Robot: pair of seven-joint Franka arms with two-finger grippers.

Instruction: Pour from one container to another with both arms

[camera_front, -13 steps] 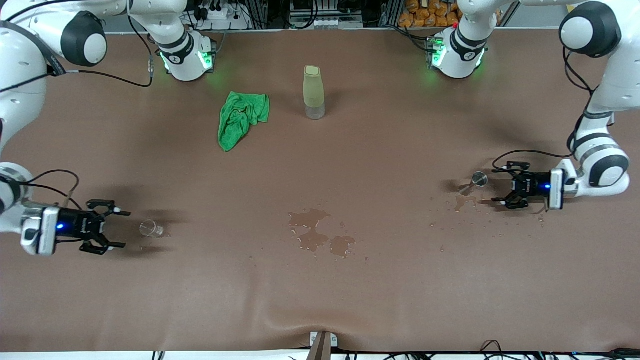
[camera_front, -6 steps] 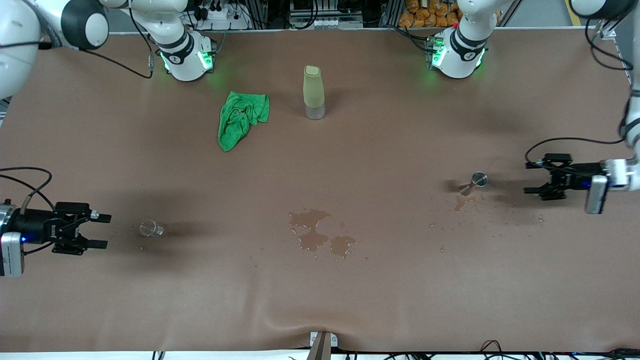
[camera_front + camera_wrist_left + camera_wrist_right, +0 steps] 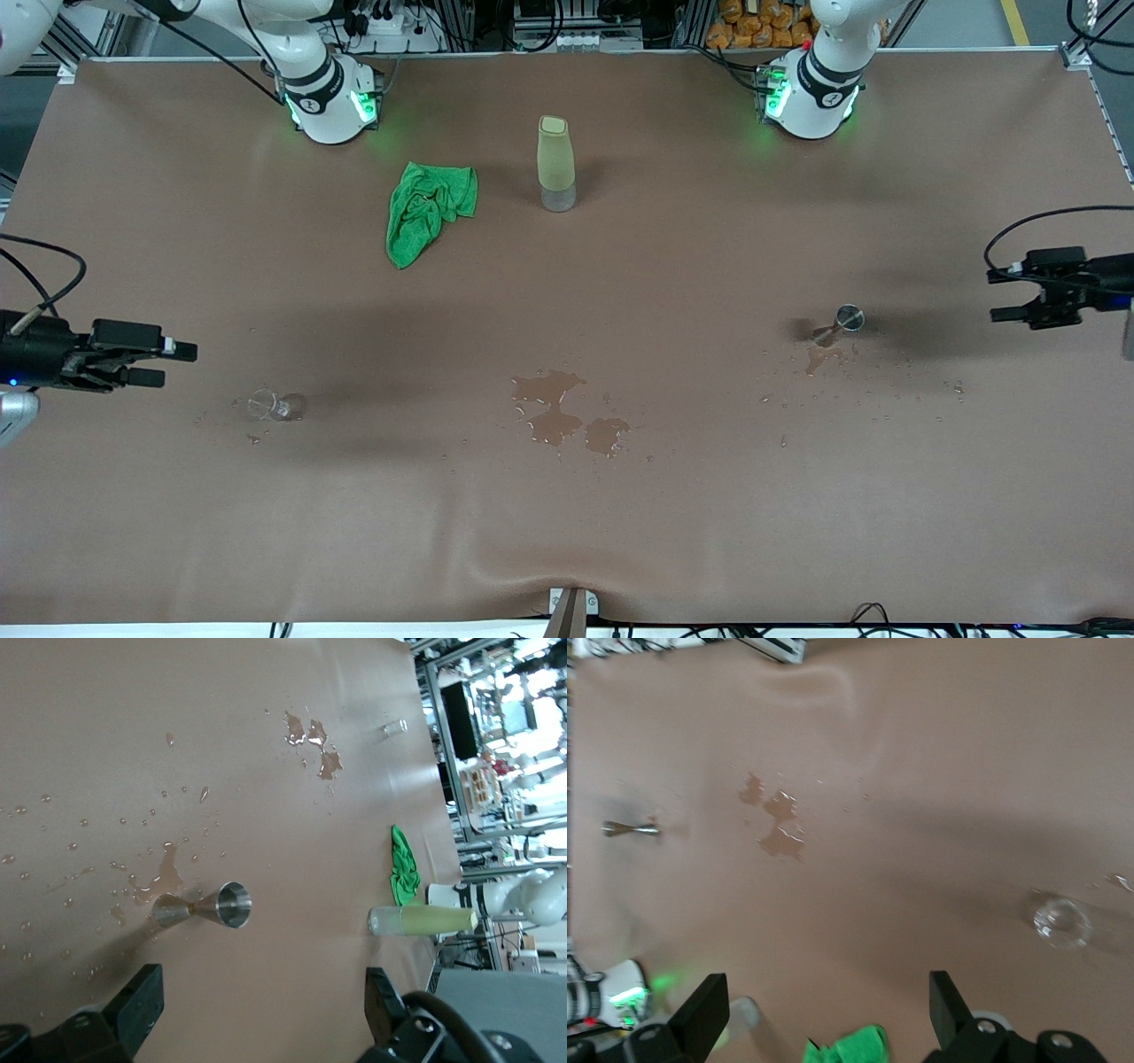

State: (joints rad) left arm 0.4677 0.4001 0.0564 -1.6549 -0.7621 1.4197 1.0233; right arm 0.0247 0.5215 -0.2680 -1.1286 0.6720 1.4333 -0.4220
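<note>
The tiny clear glass cup (image 3: 268,405) sits on the brown table toward the right arm's end, also seen in the right wrist view as the cup (image 3: 1061,923). My right gripper (image 3: 168,364) hovers open and empty beside it, near the table's end, a clear gap away. The steel jigger (image 3: 848,317) stands toward the left arm's end beside a small wet patch; the left wrist view shows the jigger (image 3: 208,905) well ahead of the open left gripper (image 3: 261,1010). My left gripper (image 3: 998,295) hangs open and empty, apart from the jigger, over the table's end.
A tall olive-green bottle (image 3: 556,164) stands between the arm bases, with a crumpled green cloth (image 3: 427,209) beside it. A spill of liquid (image 3: 560,419) lies mid-table, and droplets are scattered around the jigger.
Both arms have drawn back toward their ends of the table, widening the gaps to the cup and the jigger. Cup and jigger have not moved.
</note>
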